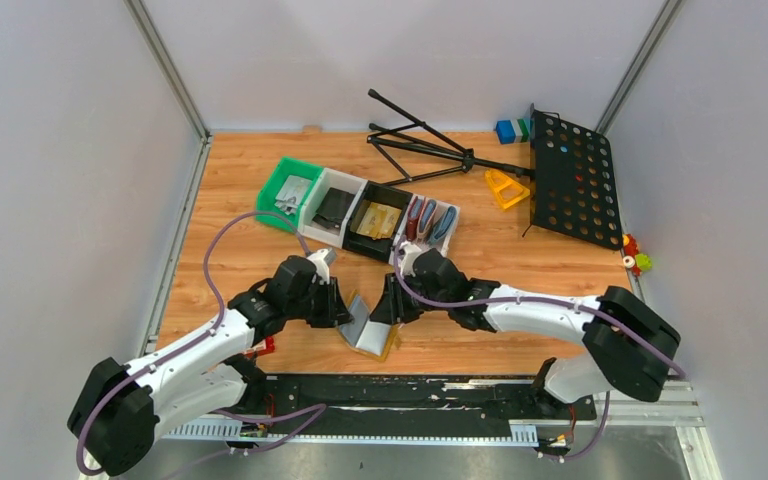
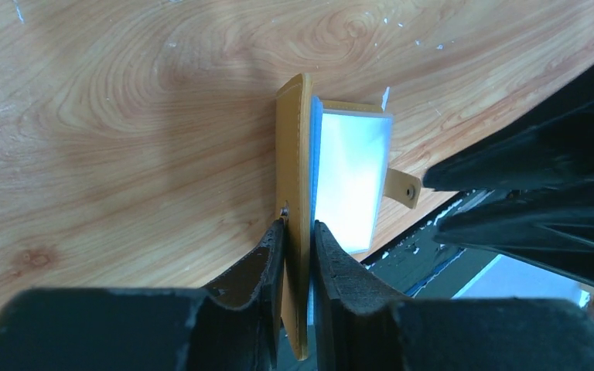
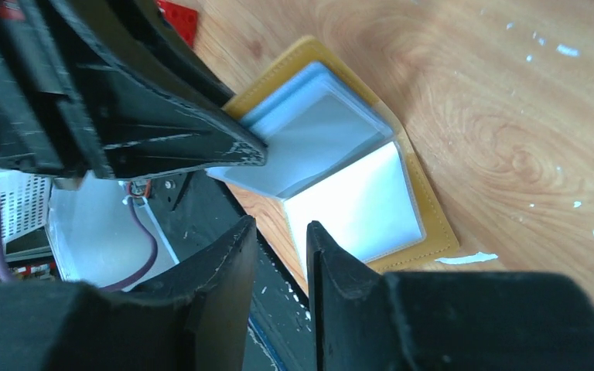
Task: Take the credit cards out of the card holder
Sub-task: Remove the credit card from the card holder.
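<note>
Card holder (image 2: 294, 154) cover betw. L fingers (image 2: 259, 270) (R fingers (image 3: 348, 286) beside)

The top camera looks down from high and behind the card holder (image 1: 368, 332), taking in the whole table (image 1: 240, 190). Both wrist cameras sit close: the left looks along its cover edge, the right onto its open lining. All three views share it.

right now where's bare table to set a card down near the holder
Bare wood lies behind the right arm, between the bin row and the perforated panel, and left of the green bin along the wall. Crowded: left claw and right claw meet at the card holder; tripod legs fill the back.
</note>
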You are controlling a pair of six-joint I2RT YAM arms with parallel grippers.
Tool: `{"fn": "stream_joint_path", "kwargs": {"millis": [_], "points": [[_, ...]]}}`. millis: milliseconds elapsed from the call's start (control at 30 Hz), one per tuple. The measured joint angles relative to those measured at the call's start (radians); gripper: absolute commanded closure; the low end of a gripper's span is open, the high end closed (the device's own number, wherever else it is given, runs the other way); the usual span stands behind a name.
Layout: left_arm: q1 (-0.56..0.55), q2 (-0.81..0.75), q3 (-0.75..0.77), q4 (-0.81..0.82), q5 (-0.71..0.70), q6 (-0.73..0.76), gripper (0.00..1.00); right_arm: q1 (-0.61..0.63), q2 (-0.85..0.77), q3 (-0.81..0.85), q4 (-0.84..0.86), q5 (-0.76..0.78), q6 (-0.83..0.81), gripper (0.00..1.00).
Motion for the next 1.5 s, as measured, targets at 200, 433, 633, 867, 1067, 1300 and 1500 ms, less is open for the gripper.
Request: {"fn": "stream_joint_path", "kwargs": {"millis": [200,433,633,867,1067,1300,1500], "points": [[0.0,0.0,-0.011,0.005,0.01,-0.005,0.73,0.024,0.092,-0.026,0.04,-0.002,0.025,0.83],[0.0,-0.001,-0.013,0.014,0.027,-0.005,0.66,0.029,0.164,-0.027,0.041,0.0,0.025,0.93],[0.0,-0.017,-0.019,0.04,0.047,-0.008,0.65,0.029,0.191,-0.024,0.032,0.001,0.013,0.92],[0.0,-0.02,-0.034,0.065,0.058,-0.018,0.74,0.029,0.2,-0.021,0.017,0.005,0.004,0.88],[0.0,-0.02,-0.054,0.08,0.071,-0.027,0.82,0.029,0.2,-0.021,0.018,0.005,0.004,0.7],[0.0,-0.037,-0.066,0.089,0.075,-0.043,0.83,0.022,0.188,-0.072,0.137,-0.013,0.05,0.39],[0.001,-0.059,-0.11,0.142,0.082,-0.094,0.81,0.003,0.167,-0.161,0.313,-0.069,0.156,0.19]]}}
